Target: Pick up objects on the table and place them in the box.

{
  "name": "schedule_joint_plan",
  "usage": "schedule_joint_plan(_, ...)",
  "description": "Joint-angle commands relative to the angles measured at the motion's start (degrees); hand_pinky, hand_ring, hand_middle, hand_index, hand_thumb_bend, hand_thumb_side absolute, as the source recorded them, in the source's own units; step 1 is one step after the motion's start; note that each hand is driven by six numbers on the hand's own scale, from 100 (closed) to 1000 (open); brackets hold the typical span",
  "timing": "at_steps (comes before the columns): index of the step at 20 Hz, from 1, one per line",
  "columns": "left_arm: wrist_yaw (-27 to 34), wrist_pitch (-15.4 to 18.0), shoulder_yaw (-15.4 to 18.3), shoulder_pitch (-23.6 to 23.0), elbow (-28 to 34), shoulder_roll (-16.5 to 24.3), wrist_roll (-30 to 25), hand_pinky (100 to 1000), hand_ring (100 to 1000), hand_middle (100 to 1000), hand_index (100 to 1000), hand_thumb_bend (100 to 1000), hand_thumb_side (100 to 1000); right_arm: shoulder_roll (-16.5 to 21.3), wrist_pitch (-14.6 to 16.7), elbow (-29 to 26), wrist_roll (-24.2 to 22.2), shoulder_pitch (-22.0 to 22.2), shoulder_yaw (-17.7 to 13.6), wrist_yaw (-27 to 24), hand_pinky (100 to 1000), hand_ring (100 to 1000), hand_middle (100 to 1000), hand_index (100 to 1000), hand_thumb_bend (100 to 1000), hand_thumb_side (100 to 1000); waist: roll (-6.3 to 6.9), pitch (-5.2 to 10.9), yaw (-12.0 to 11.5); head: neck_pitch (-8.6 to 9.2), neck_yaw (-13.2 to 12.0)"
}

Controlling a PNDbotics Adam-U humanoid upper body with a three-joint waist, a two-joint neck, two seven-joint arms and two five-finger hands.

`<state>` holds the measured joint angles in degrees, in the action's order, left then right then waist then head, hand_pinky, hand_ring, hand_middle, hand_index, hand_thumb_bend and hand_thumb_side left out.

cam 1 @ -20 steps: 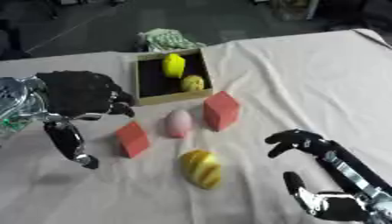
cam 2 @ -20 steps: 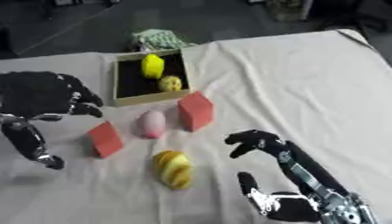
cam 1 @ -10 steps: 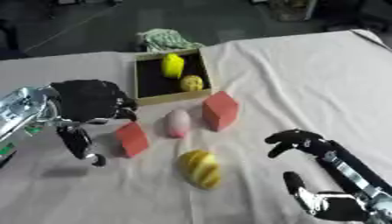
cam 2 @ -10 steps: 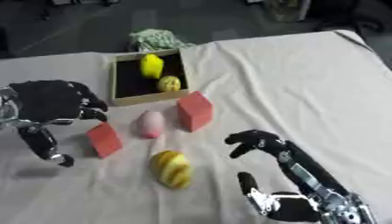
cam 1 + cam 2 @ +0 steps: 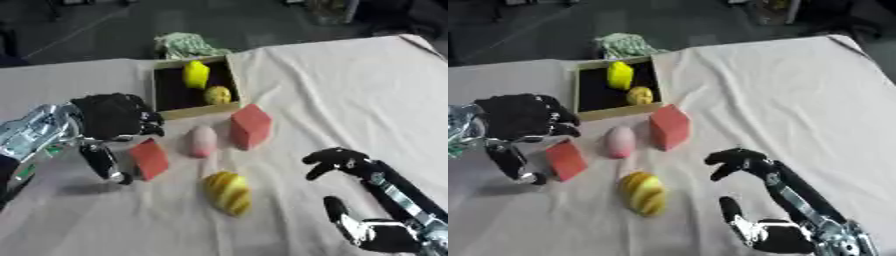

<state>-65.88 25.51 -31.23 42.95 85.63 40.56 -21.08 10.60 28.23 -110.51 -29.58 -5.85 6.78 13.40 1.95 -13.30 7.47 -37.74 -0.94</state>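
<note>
Centrally, on the cloth-covered table (image 5: 350,90), lie four loose objects. A yellow fruit with brownish stripes (image 5: 227,192), oval, sits at lower centre, its long axis running from upper left to lower right. A pale pink egg-shaped object (image 5: 202,141) lies just above it, long axis near vertical in the frame. A red block (image 5: 250,126) stands just right of the pink object; a smaller red block (image 5: 150,158) lies tilted at centre left. The box (image 5: 194,110), tan-walled with a dark interior, sits at upper centre and holds two yellow objects: a taller one (image 5: 195,74) and a rounder one (image 5: 217,94). A crumpled green-and-white item (image 5: 185,45) lies beyond the box. No writing is legible. The left hand (image 5: 109,117), fingers curled downward with nothing held, hovers just left of the smaller red block. The right hand (image 5: 776,235) hovers at lower right, fingers spread and raised.
</note>
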Motion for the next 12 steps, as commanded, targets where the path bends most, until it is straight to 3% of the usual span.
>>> schedule_joint_plan(1, -0.89, -0.33, 0.88, 1.26, -0.52, 0.13, 1.47, 820, 800, 808, 864, 616, 469, 0.07, 0.12, -0.54, -0.14, -0.47, 0.08, -0.53, 696, 681, 793, 910, 100, 432, -0.21, 0.75, 0.09, 0.33, 0.05)
schedule_joint_plan(12, -2.59, -0.23, 0.84, 1.83, -4.76, -2.83, 4.84, 804, 770, 758, 804, 515, 412, -0.16, 0.13, -0.53, -0.31, -0.54, 0.19, -0.63, 696, 681, 793, 910, 100, 431, -0.42, 0.6, 0.3, 0.3, 0.06)
